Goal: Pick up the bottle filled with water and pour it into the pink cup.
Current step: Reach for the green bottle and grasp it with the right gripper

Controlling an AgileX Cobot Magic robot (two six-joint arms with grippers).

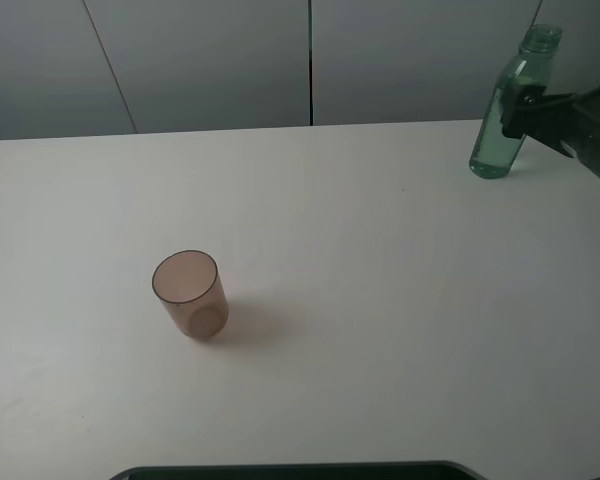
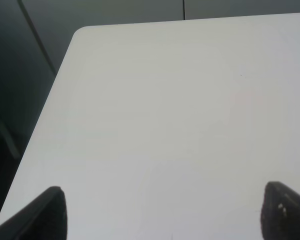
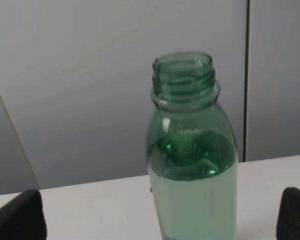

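The bottle point(image 1: 505, 115) is green, transparent and uncapped, and stands upright at the table's far right, partly filled with water. My right gripper point(image 1: 525, 108) reaches in from the right edge at the bottle's mid-height. In the right wrist view the bottle point(image 3: 192, 165) fills the middle, and the right gripper point(image 3: 157, 220) is open with a dark fingertip point(image 3: 20, 215) well clear on each side. The pink cup point(image 1: 190, 293) stands upright and empty at the left middle of the table. My left gripper point(image 2: 162, 215) hangs open over bare table near a corner.
The white table point(image 1: 380, 300) reaches grey wall panels point(image 1: 210, 60) at the back. A dark edge point(image 1: 290, 470) shows along the bottom of the exterior view. In the left wrist view the table edge point(image 2: 50, 95) drops off into dark space.
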